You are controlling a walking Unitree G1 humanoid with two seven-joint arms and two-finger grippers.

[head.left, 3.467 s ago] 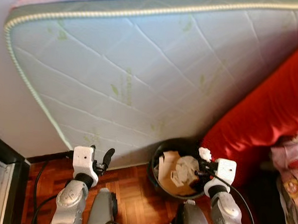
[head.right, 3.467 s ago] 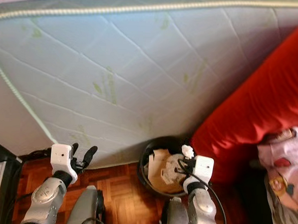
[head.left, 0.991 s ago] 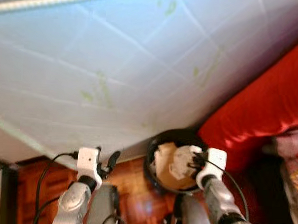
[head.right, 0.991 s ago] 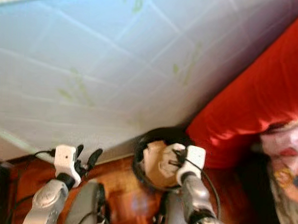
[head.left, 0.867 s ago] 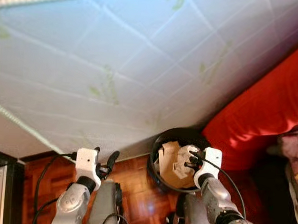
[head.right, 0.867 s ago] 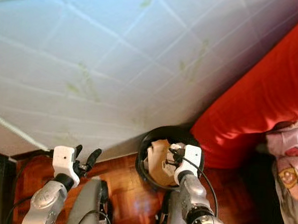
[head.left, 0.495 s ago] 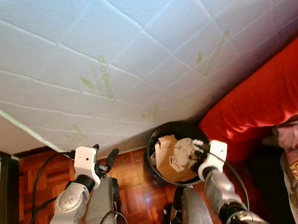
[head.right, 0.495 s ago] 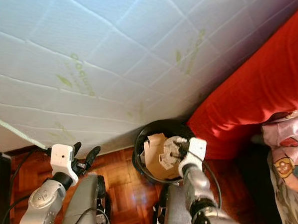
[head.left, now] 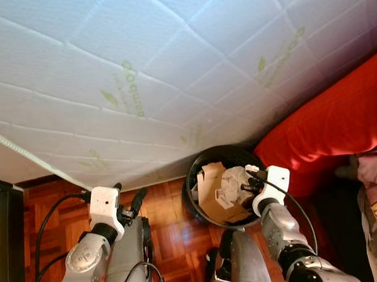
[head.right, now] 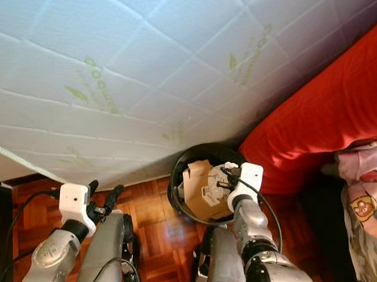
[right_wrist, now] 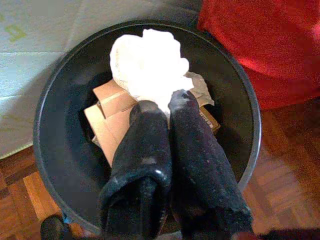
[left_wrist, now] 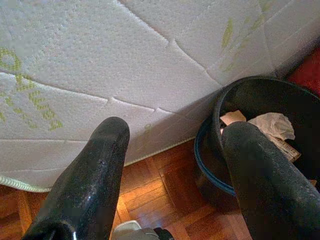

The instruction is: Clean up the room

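Black round waste bin (head.left: 201,208) standing on the reddish parquet floor (head.left: 170,241), against the foot of a white quilted mattress (head.left: 148,63) leaning upright, with a red bedcover (head.left: 328,135) just beside it on the robot's right. Right gripper (right_wrist: 162,102) held over the bin's mouth, its two black fingers pressed close together and pinching a crumpled white tissue wad (right_wrist: 147,65) at their tips; the wad hangs above flattened brown cardboard (right_wrist: 107,117) and other paper lying inside the bin. Left gripper (left_wrist: 172,132) held low over the floor near the mattress edge, well apart from the bin's left side, fingers spread wide with nothing between them. A pink patterned fabric (head.left: 372,188) lies at the far right
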